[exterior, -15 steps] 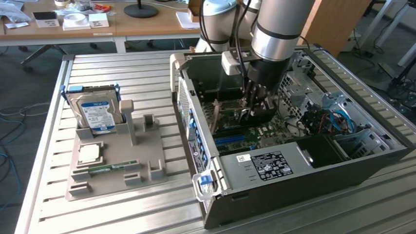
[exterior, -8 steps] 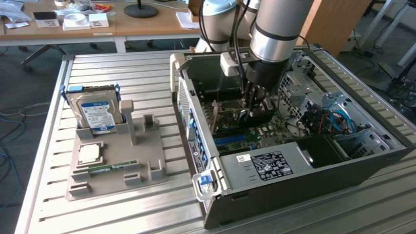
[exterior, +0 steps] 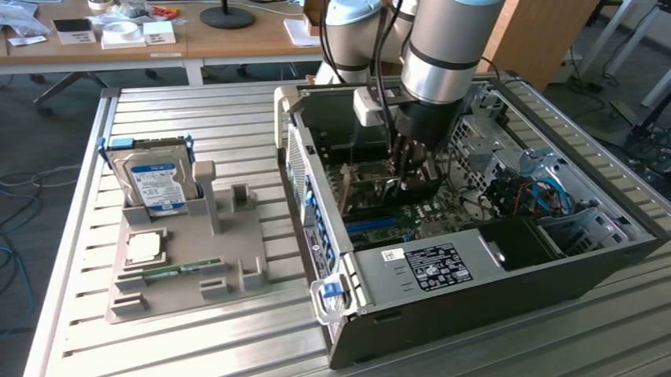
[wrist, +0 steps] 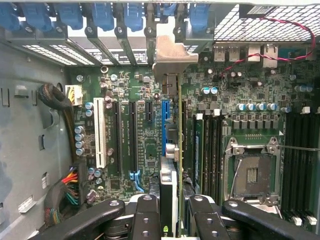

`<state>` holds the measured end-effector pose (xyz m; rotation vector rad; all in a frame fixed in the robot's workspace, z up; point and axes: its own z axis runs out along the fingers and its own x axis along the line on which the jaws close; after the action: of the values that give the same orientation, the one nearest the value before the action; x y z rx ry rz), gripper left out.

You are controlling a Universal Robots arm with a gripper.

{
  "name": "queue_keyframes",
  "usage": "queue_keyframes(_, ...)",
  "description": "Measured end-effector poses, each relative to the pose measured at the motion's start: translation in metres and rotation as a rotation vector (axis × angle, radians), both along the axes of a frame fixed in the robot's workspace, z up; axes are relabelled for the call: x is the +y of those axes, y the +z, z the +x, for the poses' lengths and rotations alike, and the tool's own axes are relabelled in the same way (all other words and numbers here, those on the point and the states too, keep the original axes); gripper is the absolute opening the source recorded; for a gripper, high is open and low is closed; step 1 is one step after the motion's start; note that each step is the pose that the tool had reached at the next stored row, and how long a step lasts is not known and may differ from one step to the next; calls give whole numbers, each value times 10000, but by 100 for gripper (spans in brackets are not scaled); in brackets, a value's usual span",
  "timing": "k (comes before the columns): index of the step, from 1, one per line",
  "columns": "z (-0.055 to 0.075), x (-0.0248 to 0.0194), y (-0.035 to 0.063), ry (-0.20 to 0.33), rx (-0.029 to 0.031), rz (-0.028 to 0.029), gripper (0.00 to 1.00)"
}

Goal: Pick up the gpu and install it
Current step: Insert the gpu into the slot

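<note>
The gpu [wrist: 171, 185] stands on edge inside the open computer case [exterior: 493, 271], seen as a thin green board line running along the motherboard [wrist: 125, 150] beside the blue slot [wrist: 165, 111]. Its metal bracket [wrist: 172, 52] reaches the rear slot openings of the case. My gripper [wrist: 172, 202] is shut on the card, with one black finger [wrist: 146, 216] on each side. In the exterior view the gripper [exterior: 411, 179] reaches straight down into the case over the motherboard, with the gpu [exterior: 369, 188] partly hidden under it. I cannot tell whether the card is fully in the slot.
On the exterior view's left a tan holder tray [exterior: 199, 236] carries a blue-labelled hard drive [exterior: 155, 181], a CPU [exterior: 144, 247] and a RAM stick [exterior: 173, 272]. The power supply [exterior: 441, 263], drive cage [exterior: 566, 228] and cables [exterior: 529, 192] crowd the case. The empty CPU socket [wrist: 252, 172] lies beside the card.
</note>
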<state>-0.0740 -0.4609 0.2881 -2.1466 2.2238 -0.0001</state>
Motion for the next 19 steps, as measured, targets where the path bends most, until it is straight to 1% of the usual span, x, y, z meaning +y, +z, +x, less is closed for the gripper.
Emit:
queue_keyframes(9,-44,0,-15,3,-1,7,27)
queue_keyframes(15,-60,0,-78,10,-2,11,27)
queue_keyframes(19,-61,0,-79,10,0,9,27)
